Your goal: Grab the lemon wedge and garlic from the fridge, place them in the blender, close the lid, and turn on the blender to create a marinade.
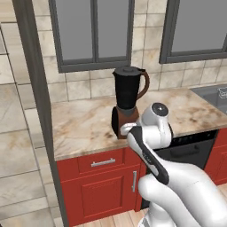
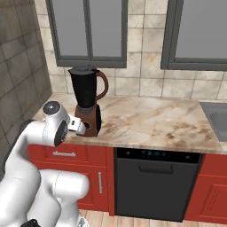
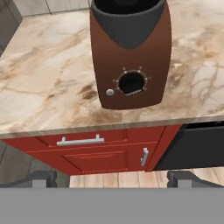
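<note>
With the lid [image 1: 128,69] seated on the jar, seems to be at the last step: lined up on the front dial [image 3: 131,82] to switch on. Going left to right: marble counter [image 2: 146,117] at the left wall, then blender [image 2: 87,99] near its front edge, dial facing out. Gripper [image 3: 113,178] spread wide, holding nothing, just before the reddish-brown base [image 1: 119,122]. Jar opaque; lemon wedge and garlic inside cannot be confirmed.

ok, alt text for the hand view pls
Reddish-brown blender base with its round front dial faces the camera on a marble counter. Open claw fingertips show at the bottom, short of the dial, below red cabinets.
</note>
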